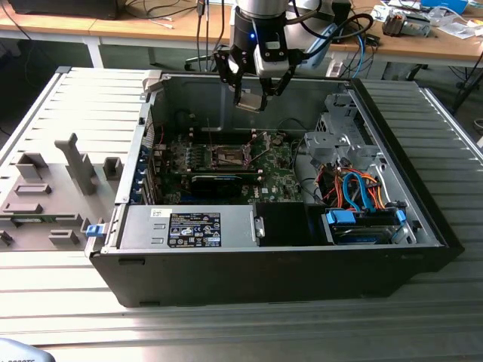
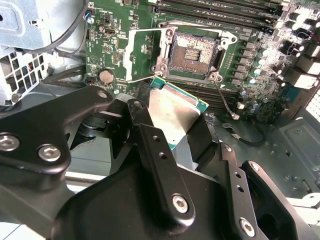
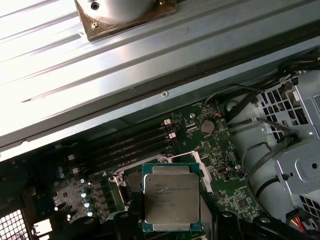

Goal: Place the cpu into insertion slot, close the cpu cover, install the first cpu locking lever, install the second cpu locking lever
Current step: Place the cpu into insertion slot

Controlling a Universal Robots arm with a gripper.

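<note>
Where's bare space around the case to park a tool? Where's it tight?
Bare ribbed table along the near side of the case in the exterior view, and the strip past its wall on that view's right. The exterior view's left holds a grey fixture tray. Inside is crowded: motherboard, drive cage, cables, with the gripper holding the cpu above them.

The cpu [image 3: 170,196], its grey metal top facing the camera inside a green rim, sits centred against one edge of the frame. The gripper [image 3: 175,226] clamps it, with dark fingers [image 3: 126,226] pressed to two opposite sides. Behind it lies the green motherboard [image 3: 222,150], where part of the insertion slot [image 3: 131,184] and a silver strip of the cpu cover [image 3: 196,161] show beside the chip. Long black memory slots [image 3: 130,145] run just beyond, with a coin battery [image 3: 207,126] near them. Black cables [image 3: 260,165] loop toward a grey metal cage [image 3: 300,165] at a frame corner. A ribbed table [image 3: 75,65] spans the far half.
</note>
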